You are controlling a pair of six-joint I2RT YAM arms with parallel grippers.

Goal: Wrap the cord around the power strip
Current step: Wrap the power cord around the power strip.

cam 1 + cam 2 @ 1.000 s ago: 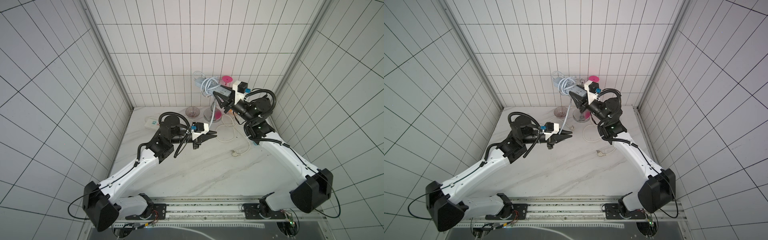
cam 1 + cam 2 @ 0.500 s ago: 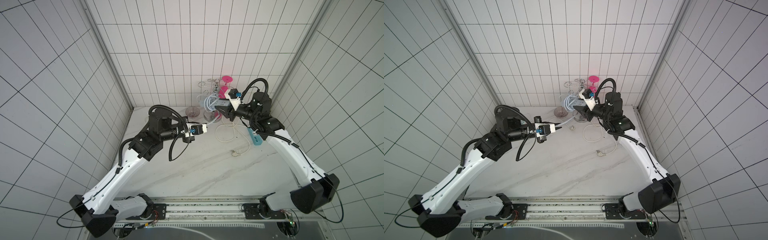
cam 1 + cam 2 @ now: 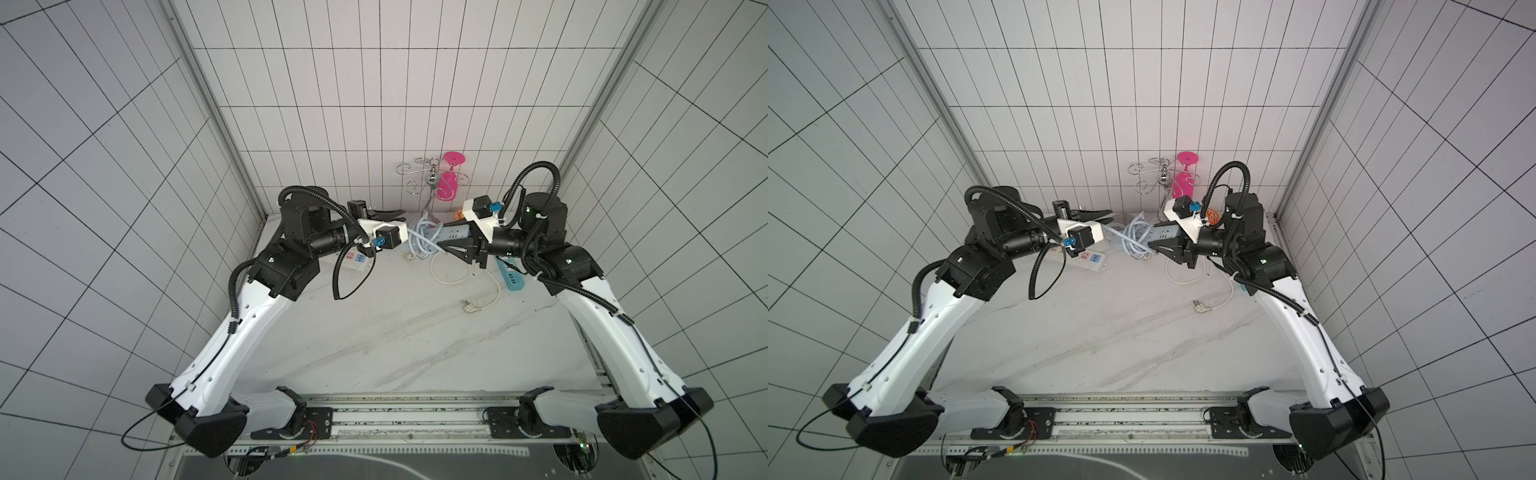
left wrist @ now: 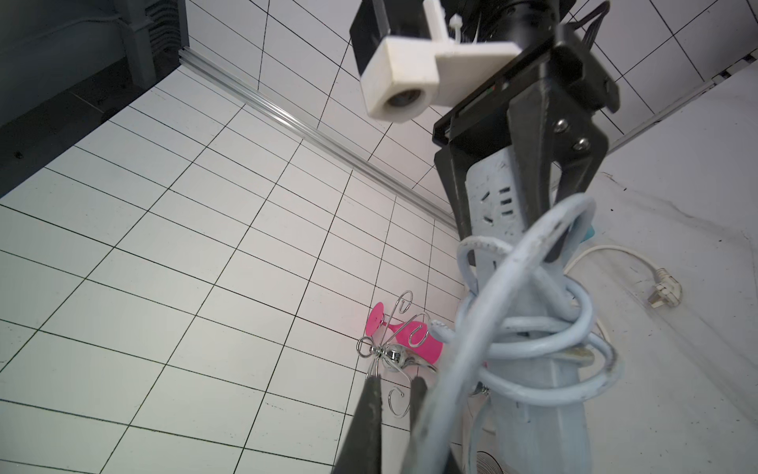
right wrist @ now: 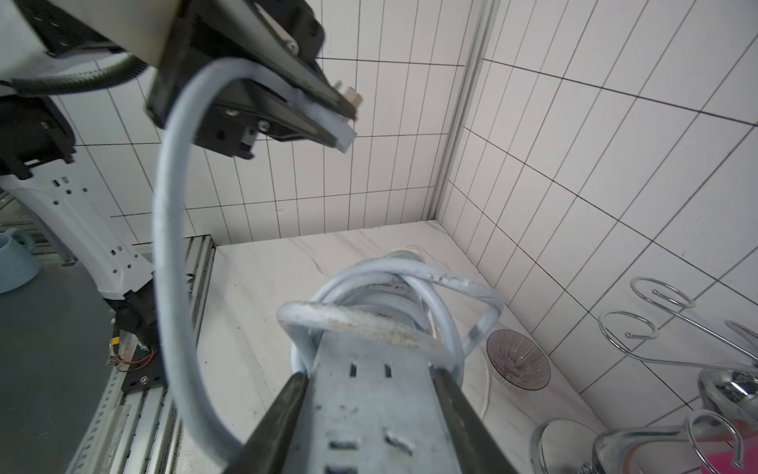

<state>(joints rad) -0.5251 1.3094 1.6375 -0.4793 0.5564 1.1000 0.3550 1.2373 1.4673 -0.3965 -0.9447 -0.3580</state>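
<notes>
My right gripper (image 5: pixel 369 374) is shut on the power strip (image 5: pixel 371 414), a pale blue-grey bar held level above the back of the table (image 3: pixel 415 332). The same gripper (image 3: pixel 449 241) and strip (image 3: pixel 455 232) appear in both top views. The cord (image 5: pixel 164 254) lies in several loose loops around the strip's far end (image 4: pixel 533 340). From there it arcs over to my left gripper (image 5: pixel 328 119), which is shut on its plug end. In a top view the left gripper (image 3: pixel 1108 214) faces the strip from the left. The left wrist view shows its fingers (image 4: pixel 371 414) close together, partly hidden by blurred cord.
A white strip with multicoloured sockets (image 3: pixel 355 259) lies under the left wrist. A bright blue strip (image 3: pixel 511 278) lies under the right arm, its white cable and plug (image 3: pixel 469 307) beside it. A chrome rack (image 3: pixel 428 178), a pink glass (image 3: pixel 449 183) and a clear bowl (image 5: pixel 517 363) stand at the back wall.
The right gripper has come down from beside the rack and turned the strip level. The left gripper has moved back towards the wall with the cord end.
</notes>
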